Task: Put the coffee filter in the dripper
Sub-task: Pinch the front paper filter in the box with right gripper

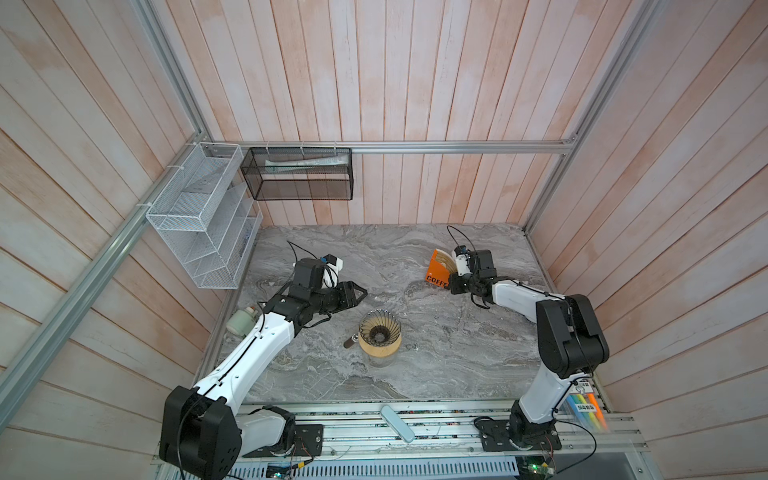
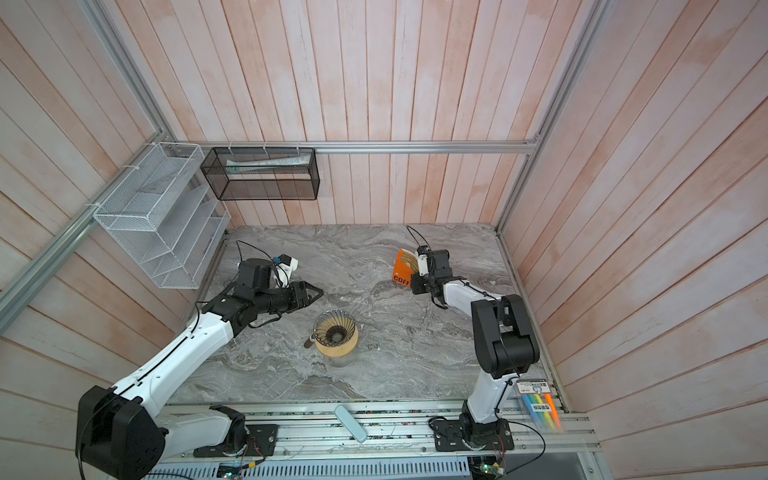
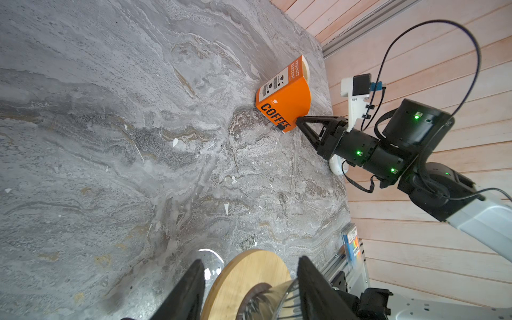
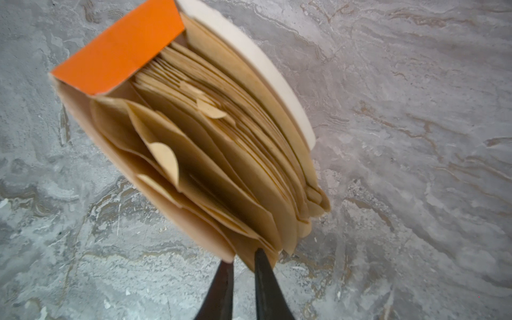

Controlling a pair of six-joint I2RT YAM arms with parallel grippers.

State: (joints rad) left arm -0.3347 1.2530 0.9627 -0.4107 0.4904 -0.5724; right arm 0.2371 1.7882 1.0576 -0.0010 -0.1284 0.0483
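Left hand: the left hand (image 1: 361,295) hovers off the tabletop (image 1: 436,357), its jaws about halfway apart and nothing between them.

Dripper, from the left hand: the dripper (image 1: 379,330) stands just ahead of and below the fingertips, apart from them. Its mouth is up, and it is seated in the wooden ring (image 1: 370,352) on the glass jug (image 1: 380,362). No paper is in it yet.

Coffee filter: the coffee filter (image 4: 210,180) is the front sheet of a tan stack standing on edge in the orange stand (image 1: 436,272), right at the other hand's fingertips. Its flat faces run parallel to the stand's walls and its curved edge points up out of the stand.

Right hand: the right hand (image 4: 242,257) has its jaws nearly together, straddling the stand's near corner where the front sheets' edges meet the wall. I cannot tell whether it pinches one sheet, several or the wall too, or whether the grip is firm.

Nearer arm: the right hand is at the filter, while the left is well apart from it but beside the dripper.

Relation that decides the move: by my judgement, the pull should run along the sheet's own plane, up and out of the stand. From the right hand the dripper lies well off toward the left arm's side and nearer the robot's bases.

Risk: extra sheets or the stand may come along.
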